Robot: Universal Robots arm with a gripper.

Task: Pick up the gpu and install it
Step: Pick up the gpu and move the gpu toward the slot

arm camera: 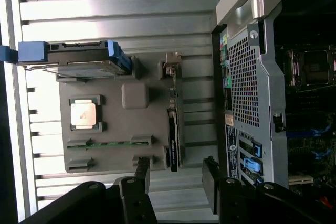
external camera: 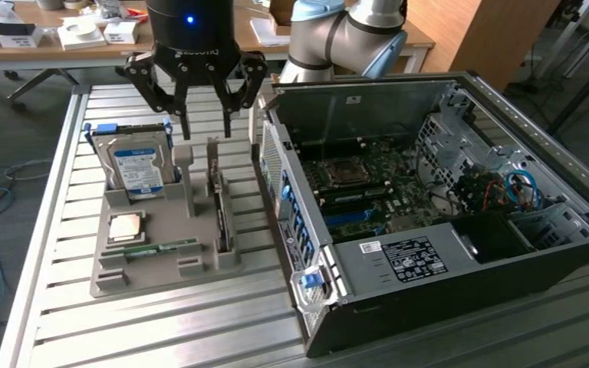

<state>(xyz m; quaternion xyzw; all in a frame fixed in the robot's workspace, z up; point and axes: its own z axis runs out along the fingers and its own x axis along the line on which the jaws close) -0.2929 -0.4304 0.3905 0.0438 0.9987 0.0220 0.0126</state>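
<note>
Aluminium slats formed the table, bearing an open computer case beside a grey holder. The gripper hung over the holder, fingers apart and empty; the gpu stood on edge in the holder's slot nearest the case.

- The table is built of ribbed metal slats, brushed silver, on which bright glare is caught.
- The holder is moulded in smooth, matt grey plastic.
- The gpu is seen edge-on as a dark board with a dull silver metal bracket.
- The hard drive is cased in metal, faced with a glossy blue-and-white label and edged with blue plastic rails.
- The processor is capped by a shiny metal lid.
- The computer case is formed of grey sheet metal, perforated at the rear.
- The gripper is finished in matt black.
- The desk is surfaced in pale wood.
</note>
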